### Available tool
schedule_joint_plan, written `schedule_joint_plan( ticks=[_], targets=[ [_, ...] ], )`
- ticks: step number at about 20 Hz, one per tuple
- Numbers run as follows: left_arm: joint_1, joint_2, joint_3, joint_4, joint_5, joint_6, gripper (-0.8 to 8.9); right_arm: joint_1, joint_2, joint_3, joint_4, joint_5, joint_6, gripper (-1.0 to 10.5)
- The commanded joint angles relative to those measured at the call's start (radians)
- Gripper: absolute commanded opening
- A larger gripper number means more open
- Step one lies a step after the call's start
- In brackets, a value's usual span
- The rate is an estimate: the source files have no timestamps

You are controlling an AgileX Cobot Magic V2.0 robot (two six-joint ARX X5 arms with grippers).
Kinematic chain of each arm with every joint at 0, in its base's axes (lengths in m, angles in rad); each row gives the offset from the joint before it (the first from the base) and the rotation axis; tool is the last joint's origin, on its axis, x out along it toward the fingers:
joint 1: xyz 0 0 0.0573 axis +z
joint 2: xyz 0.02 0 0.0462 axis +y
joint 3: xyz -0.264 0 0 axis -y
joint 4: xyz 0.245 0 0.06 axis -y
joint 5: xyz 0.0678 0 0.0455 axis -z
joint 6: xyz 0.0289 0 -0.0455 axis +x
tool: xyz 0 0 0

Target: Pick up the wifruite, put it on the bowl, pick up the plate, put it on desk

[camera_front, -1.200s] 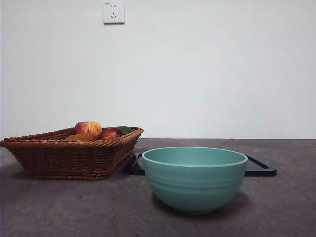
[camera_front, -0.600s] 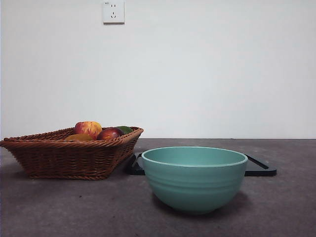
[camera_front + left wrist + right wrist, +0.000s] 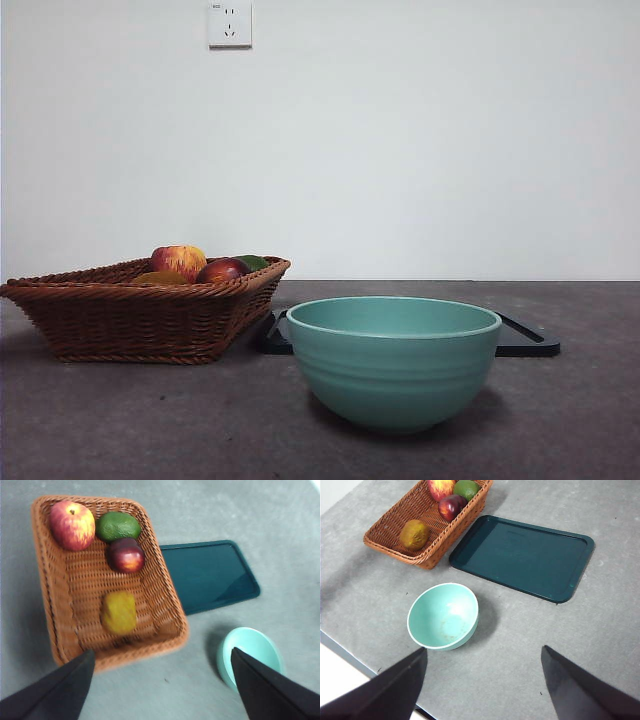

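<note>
The wifruite (image 3: 119, 612) is a brownish-orange oval fruit lying in the wicker basket (image 3: 55, 610); it also shows in the right wrist view (image 3: 414, 534) and just over the basket rim in the front view (image 3: 158, 278). The mint-green bowl (image 3: 393, 360) stands empty on the desk (image 3: 150, 420), also in the right wrist view (image 3: 443, 615) and the left wrist view (image 3: 250, 655). The plate is a dark teal flat tray (image 3: 522, 555) behind the bowl. My left gripper (image 3: 160, 680) is open, high above the basket's near end. My right gripper (image 3: 482, 680) is open, high above the desk near the bowl.
The basket (image 3: 140, 310) also holds a red-and-yellow apple (image 3: 72, 524), a green fruit (image 3: 118, 526) and a dark red fruit (image 3: 126, 555). The desk's edge (image 3: 350, 655) runs close to the bowl. A wall socket (image 3: 230, 25) is on the back wall.
</note>
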Motion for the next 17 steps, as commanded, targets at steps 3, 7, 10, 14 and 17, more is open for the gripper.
schedule_joint_plan(
  ticks=[3,7,10,14,17],
  targets=[
    [-0.084,0.153,0.029,0.087,-0.096,0.016,4.33,0.002,0.008,0.016,0.005,0.0,0.004,3.7],
    [-0.153,0.297,0.029,0.16,-0.179,0.015,4.33,0.002,0.008,0.016,0.005,0.0,0.004,3.7],
    [-0.192,0.399,0.029,0.215,-0.24,0.015,4.33,0.002,0.008,0.016,0.004,0.0,0.004,3.7],
    [-0.227,0.523,0.029,0.289,-0.325,0.015,4.33,0.002,0.008,0.016,0.002,0.0,0.004,3.7],
    [-0.244,0.604,0.029,0.348,-0.342,0.015,4.33,0.002,0.008,0.016,-0.002,0.0,0.004,3.7]
  ],
)
